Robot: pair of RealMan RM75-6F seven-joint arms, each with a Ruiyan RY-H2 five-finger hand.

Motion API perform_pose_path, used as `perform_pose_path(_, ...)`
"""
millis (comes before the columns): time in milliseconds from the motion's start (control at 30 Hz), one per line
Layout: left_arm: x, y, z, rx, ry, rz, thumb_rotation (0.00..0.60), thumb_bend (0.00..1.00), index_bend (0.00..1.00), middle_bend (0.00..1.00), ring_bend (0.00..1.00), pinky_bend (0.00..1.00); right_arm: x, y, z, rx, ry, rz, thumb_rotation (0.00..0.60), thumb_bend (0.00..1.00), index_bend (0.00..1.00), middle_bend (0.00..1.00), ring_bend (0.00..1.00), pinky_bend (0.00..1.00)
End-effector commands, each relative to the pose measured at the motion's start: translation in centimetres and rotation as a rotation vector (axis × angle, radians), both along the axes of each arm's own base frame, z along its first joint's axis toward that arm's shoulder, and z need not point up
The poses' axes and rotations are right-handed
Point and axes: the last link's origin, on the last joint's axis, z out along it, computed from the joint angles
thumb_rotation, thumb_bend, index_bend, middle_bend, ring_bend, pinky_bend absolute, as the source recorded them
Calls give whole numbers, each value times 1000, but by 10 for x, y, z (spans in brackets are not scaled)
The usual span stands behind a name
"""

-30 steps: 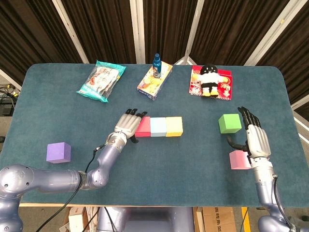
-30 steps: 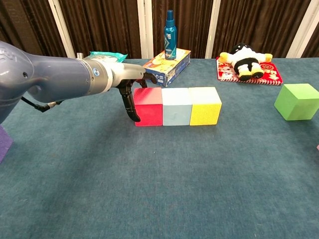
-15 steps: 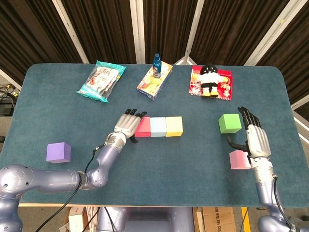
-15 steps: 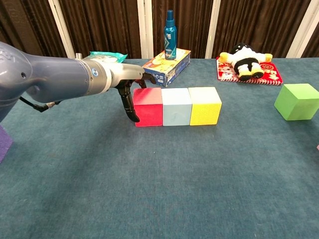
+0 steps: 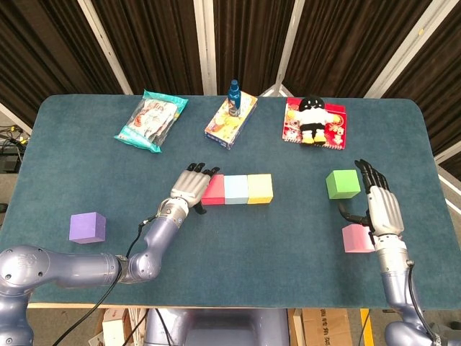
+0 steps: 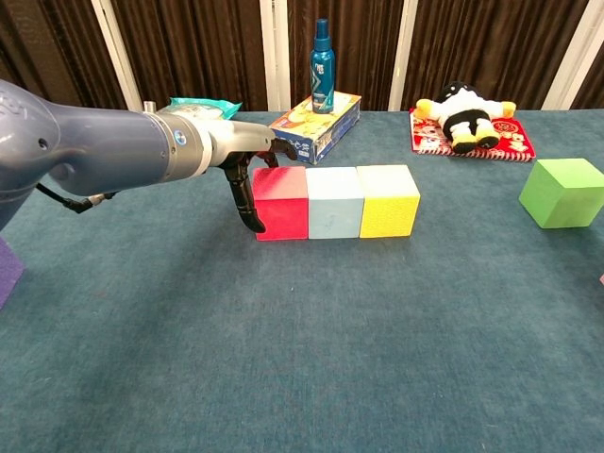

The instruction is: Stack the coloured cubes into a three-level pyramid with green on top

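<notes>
Left hand (image 5: 190, 187) touching red cube (image 5: 213, 189), green cube (image 5: 343, 184) beside right hand (image 5: 380, 207)

Chest view: the matte purple cube (image 6: 5, 272) is cut by the left edge, only a corner showing; a pink sliver at the right edge is too small to identify. Head view: the right hand (image 5: 379, 205) overlaps the pale pink cube (image 5: 354, 238), hiding its right side.
</notes>
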Motion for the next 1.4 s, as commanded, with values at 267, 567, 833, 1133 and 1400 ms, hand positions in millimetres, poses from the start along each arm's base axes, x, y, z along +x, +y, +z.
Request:
perform_pose_path(267, -1, 0, 0, 1, -4, 1, 600, 181, 0, 186, 0, 18, 0, 0, 0, 1, 1, -2, 600, 343, 0, 0, 0, 0)
perform_pose_path(567, -2, 1, 1, 4, -1, 4, 600, 181, 0, 178, 0, 18, 0, 0, 0, 1, 1, -5, 600, 344, 0, 0, 0, 0)
perform_pose_path(833, -4, 2, 5, 16, -11, 15, 600, 175, 0, 71, 0, 18, -1, 0, -1, 2, 2, -5, 600, 344, 0, 0, 0, 0)
perform_pose_path(1133, -4, 6, 20, 53, -39, 20, 600, 140, 0, 0, 0, 18, 0, 0, 0, 2, 0, -5, 600, 344, 0, 0, 0, 0)
perform_pose_path(1400, -14, 8, 47, 122, -66, 30, 600, 140, 0, 0, 0, 18, 0, 1, -1, 9, 1, -2, 600, 343, 0, 0, 0, 0)
